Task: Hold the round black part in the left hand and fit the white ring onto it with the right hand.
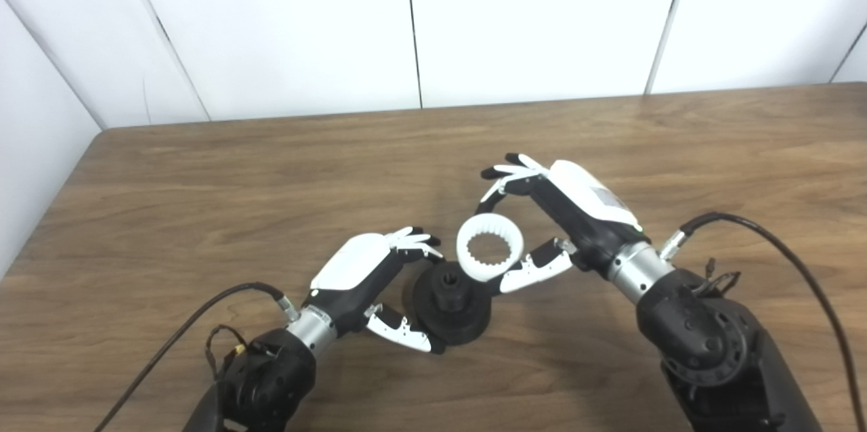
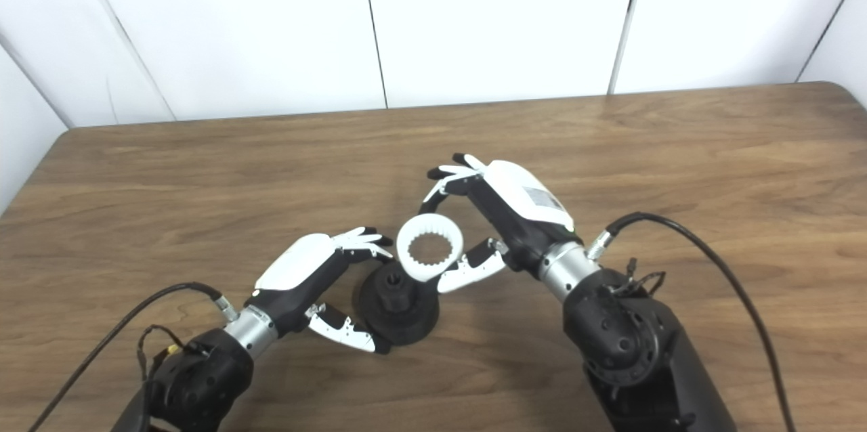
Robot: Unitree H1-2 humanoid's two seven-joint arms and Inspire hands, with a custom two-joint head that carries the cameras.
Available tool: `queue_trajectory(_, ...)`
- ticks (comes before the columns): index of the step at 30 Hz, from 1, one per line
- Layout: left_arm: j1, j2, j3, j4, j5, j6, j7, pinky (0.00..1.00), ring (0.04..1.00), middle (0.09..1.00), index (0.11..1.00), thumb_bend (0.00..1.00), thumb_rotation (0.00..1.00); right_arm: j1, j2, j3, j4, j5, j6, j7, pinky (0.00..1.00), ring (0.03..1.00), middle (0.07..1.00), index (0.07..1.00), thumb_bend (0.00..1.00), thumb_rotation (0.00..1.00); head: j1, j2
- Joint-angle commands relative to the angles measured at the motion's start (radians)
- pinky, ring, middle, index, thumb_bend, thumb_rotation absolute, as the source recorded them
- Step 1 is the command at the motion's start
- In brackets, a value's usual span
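Note:
The round black part [image 1: 452, 313] stands on the wooden table [image 1: 203, 202], a wide base with a raised hub on top. My left hand [image 1: 379, 276] grips its base, fingers on the far left rim and thumb on the near rim. The white ring [image 1: 490, 246], toothed on the inside, is held tilted just above and to the right of the hub. My right hand [image 1: 548, 215] is spread around the ring. Its thumb [image 1: 535, 268] touches the ring's lower right edge. Its fingers [image 1: 509, 175] curl above the ring's far side with one fingertip touching it. The same shows in the right eye view [image 2: 429, 248].
Black cables [image 1: 799, 263] trail from both wrists over the table. White wall panels [image 1: 420, 26] stand behind the table's far edge. The table's left edge is near the left arm.

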Motion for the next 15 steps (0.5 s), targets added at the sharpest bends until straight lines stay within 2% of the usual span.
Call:
queue_trajectory(1, -0.025, 0.012, 0.007, -0.021, 0.013, -0.015, 0.019, 0.94, 0.959, 0.888, 0.584, 0.78, 0.28, -0.033, 0.016, 0.004, -0.01, -0.012, -0.029, -0.018, 0.97, 0.983, 0.874, 0.487, 0.52, 0.15, 0.001, 0.002)
queue_trajectory(15, -0.019, 0.007, 0.007, -0.019, 0.014, -0.018, 0.027, 0.92, 0.948, 0.88, 0.581, 0.78, 0.26, -0.035, 0.074, 0.055, 0.032, -0.042, -0.036, -0.022, 0.98, 0.993, 0.874, 0.487, 0.52, 0.15, 0.005, 0.006)
